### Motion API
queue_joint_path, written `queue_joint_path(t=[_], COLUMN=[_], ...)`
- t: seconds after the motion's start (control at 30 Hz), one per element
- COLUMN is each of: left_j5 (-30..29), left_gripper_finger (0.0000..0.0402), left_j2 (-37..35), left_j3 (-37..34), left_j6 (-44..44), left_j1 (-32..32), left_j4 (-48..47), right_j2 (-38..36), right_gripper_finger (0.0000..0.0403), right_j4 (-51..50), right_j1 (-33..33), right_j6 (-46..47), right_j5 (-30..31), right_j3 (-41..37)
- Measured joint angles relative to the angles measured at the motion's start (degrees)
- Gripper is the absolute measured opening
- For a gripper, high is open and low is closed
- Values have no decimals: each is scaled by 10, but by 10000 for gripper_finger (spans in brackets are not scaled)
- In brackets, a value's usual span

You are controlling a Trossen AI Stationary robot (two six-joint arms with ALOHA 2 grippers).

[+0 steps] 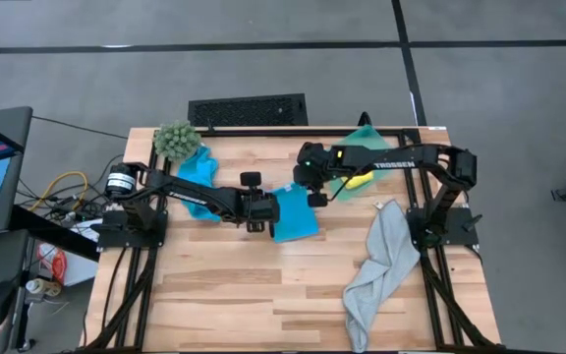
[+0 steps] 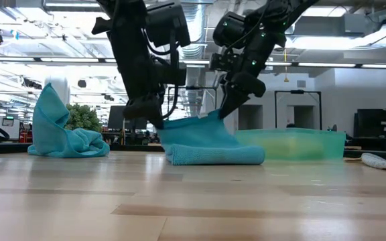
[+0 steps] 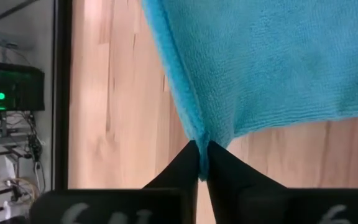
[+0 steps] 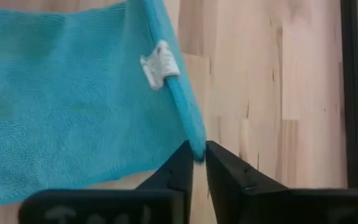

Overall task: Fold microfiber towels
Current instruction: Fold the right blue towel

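Pale wood planks make up the table [image 1: 263,295], and near its middle lies the turquoise towel [image 1: 294,214] being folded, partly doubled over on itself with both arms meeting at it. A grey towel [image 1: 379,264] sprawls unfolded toward the right side, a second turquoise towel [image 1: 200,182] sits crumpled behind the left arm, and a small yellow object [image 1: 360,181] shows at the green bin [image 1: 366,139].

The left gripper [image 3: 202,163] is pinched closed on one corner of the towel's hem; the right gripper [image 4: 198,154] is likewise clamped on the neighbouring corner, close to the white tag [image 4: 157,65].

To fold cleanly, I judge both corners should travel together at equal height, keeping the held edge taut, then come down squarely on the opposite edge before either gripper lets go. Uneven travel would likely skew the fold.
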Motion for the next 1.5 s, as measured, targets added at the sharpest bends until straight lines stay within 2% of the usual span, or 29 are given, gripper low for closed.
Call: queue_joint_path(t=[0.23, 0.47, 0.57, 0.67, 0.77, 0.83, 0.9, 1.0, 1.07, 1.13, 1.23, 1.5], left_j5=[5, -4, 2, 85, 124, 122, 115, 105, 95, 77, 74, 95], left_gripper_finger=[85, 132, 138, 133, 116, 101, 86, 72, 67, 64, 64, 64], left_j2=[0, 0, -15, -51, -84, -103, -114, -112, -98, -84, -58, 29], left_j3=[0, 0, 0, 0, -3, -13, -38, -94, -131, -160, -177, -160], left_j6=[39, 75, 38, 6, -17, -17, -3, 38, 60, 64, 60, 33], left_j1=[3, 21, 24, 3, -31, -60, -90, -122, -127, -126, -117, -108], left_j4=[40, 83, 72, 82, 100, 116, 175, 313, 403, 443, 498, 506], right_j2=[0, 0, -14, -36, -78, -114, -152, -199, -209, -210, -191, -76], right_gripper_finger=[110, 125, 125, 123, 123, 122, 122, 122, 122, 122, 122, 122], right_j4=[-5, -39, -74, -108, -77, -36, 27, 174, 268, 337, 404, 475], right_j1=[-15, -17, -9, 6, 37, 62, 89, 126, 147, 165, 177, 179], right_j6=[16, 26, 36, 48, 61, 75, 95, 131, 145, 154, 165, 193], right_j5=[-2, -5, -57, -137, -193, -197, -173, -90, -54, -18, 28, 26], right_j3=[0, 0, 0, -2, -45, -98, -162, -259, -314, -354, -382, -383])
